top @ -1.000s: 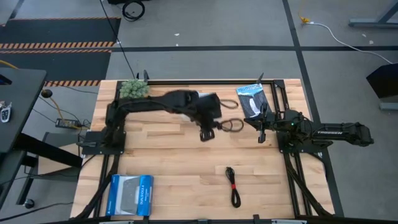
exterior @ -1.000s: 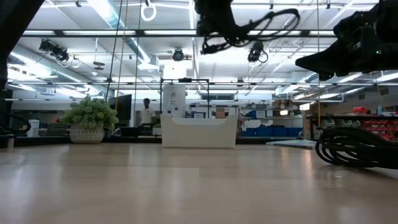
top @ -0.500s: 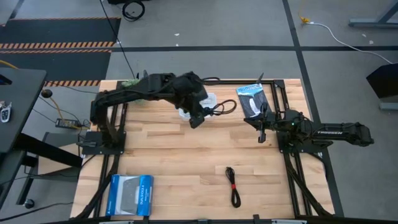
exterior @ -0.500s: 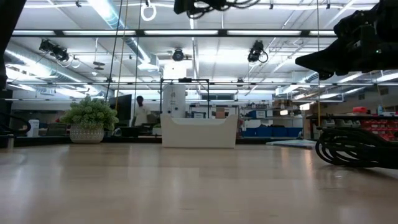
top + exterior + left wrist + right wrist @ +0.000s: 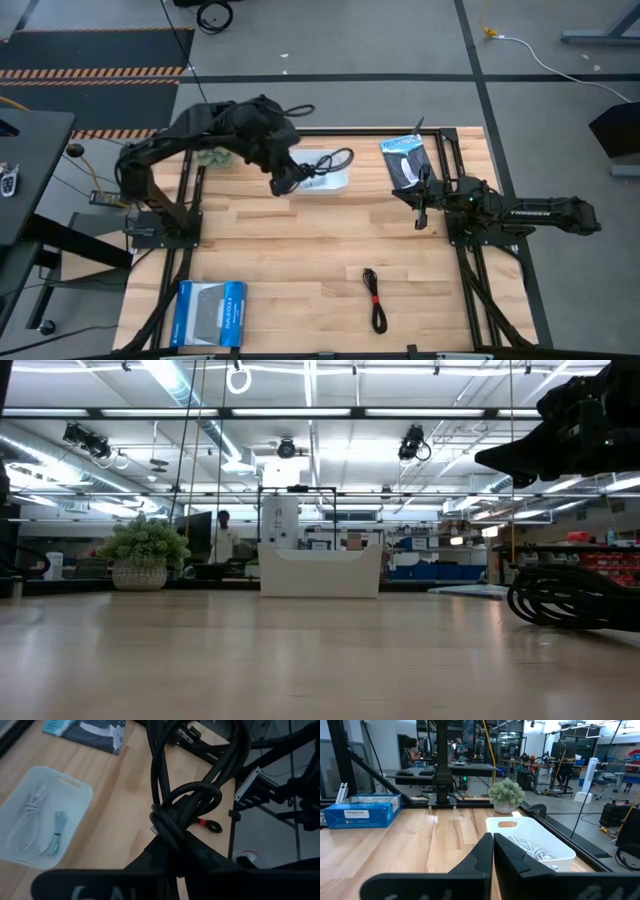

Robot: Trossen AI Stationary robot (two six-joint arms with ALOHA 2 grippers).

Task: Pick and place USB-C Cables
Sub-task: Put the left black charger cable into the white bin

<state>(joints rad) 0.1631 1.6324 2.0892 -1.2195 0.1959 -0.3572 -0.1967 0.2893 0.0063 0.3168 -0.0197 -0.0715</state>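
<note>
Progress past halfway: white cable point(image 5: 31, 817) and grey cable point(image 5: 56, 831) binned in tray point(image 5: 82, 795), black cable point(image 5: 192, 802) clamped in left gripper point(image 5: 283, 182) above, red-banded cable point(image 5: 375, 299) left on table point(image 5: 300, 270), right gripper point(image 5: 420, 215) idle with fingers pressed together.

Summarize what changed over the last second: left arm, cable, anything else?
The left claw, shut on the black cable, swung from mid-table back toward the far edge and now hangs beside the white bin, cable loop over it. In the low view the arm and cable rose out of frame. Unchanged: right claw shut and parked, red-banded cable, blue box, packet.
</note>
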